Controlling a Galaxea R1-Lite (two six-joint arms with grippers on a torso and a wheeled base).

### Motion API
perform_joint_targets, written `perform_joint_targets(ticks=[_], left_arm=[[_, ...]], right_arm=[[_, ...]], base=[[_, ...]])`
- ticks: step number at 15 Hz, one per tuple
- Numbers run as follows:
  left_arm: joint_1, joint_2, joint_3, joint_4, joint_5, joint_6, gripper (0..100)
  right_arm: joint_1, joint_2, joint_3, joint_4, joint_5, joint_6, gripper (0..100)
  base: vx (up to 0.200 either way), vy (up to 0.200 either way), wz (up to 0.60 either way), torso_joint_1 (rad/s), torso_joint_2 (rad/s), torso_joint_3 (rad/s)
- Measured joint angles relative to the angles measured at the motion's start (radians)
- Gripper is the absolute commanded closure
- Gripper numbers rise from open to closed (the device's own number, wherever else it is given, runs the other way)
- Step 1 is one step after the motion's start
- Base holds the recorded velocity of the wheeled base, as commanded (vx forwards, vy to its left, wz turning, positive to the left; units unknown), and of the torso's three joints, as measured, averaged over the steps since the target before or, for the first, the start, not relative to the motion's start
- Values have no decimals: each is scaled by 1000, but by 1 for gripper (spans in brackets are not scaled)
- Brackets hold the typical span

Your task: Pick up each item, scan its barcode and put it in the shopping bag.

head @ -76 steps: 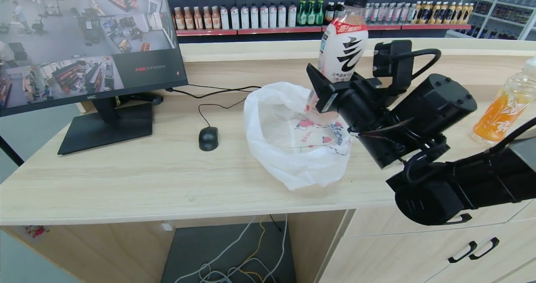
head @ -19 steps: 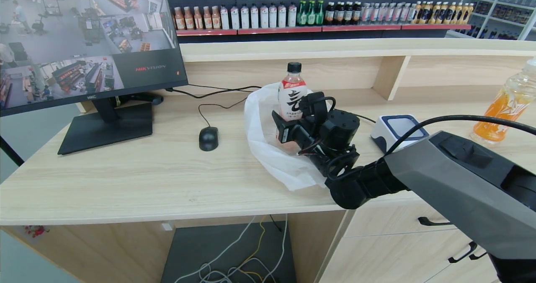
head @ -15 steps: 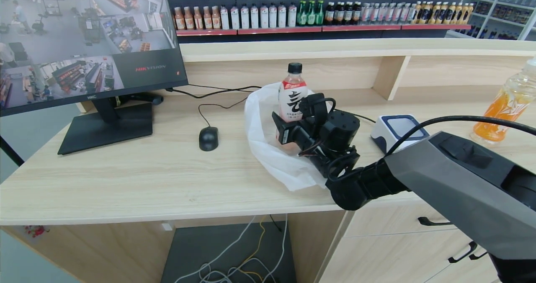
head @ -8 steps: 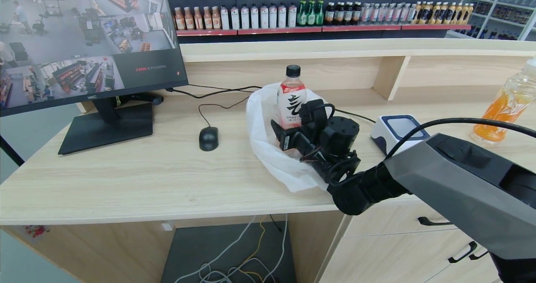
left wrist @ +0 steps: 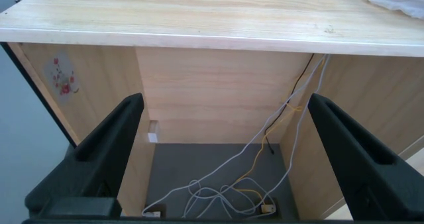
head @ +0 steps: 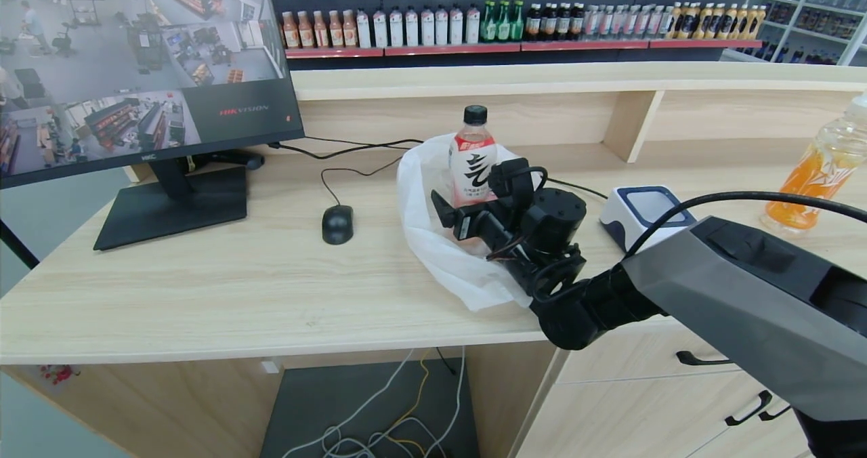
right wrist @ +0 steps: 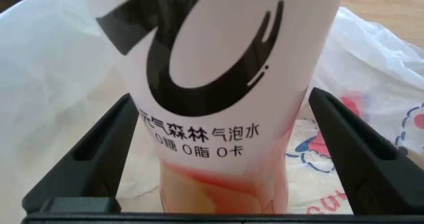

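A pink drink bottle (head: 472,163) with a white label and black cap stands upright inside the white plastic shopping bag (head: 433,248) on the counter. My right gripper (head: 471,204) is in the bag's mouth, open, its fingers either side of the bottle's lower body. In the right wrist view the bottle (right wrist: 218,85) sits between the spread fingers (right wrist: 99,151) with a gap on each side, and the bag (right wrist: 53,85) lies behind it. My left gripper (left wrist: 225,101) is open with nothing in it, low in front of the counter's edge (left wrist: 199,35).
A barcode scanner (head: 643,211) sits just right of the bag. An orange drink bottle (head: 813,173) stands at the far right. A mouse (head: 336,223) and monitor (head: 135,72) occupy the left of the counter. Cables hang beneath it (left wrist: 232,184).
The right arm brought the bottle down from high above the counter into the bag. In the last half second its fingers spread away from the bottle.
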Motion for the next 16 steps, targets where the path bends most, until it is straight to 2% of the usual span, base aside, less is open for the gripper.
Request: perform_joint_targets(ticks=[9,12,16], left_arm=[[0,0,0,0,0,0,0],[0,0,0,0,0,0,0],[0,0,0,0,0,-1,0]], right_arm=[[-2,-37,26,-26,-4,-4,0],[0,-80,91,-45,-12,-7,0],[3,-179,244,-104,-11,-6,0]], base=[[0,0,0,0,0,0],[0,0,0,0,0,0],[0,0,0,0,0,0]])
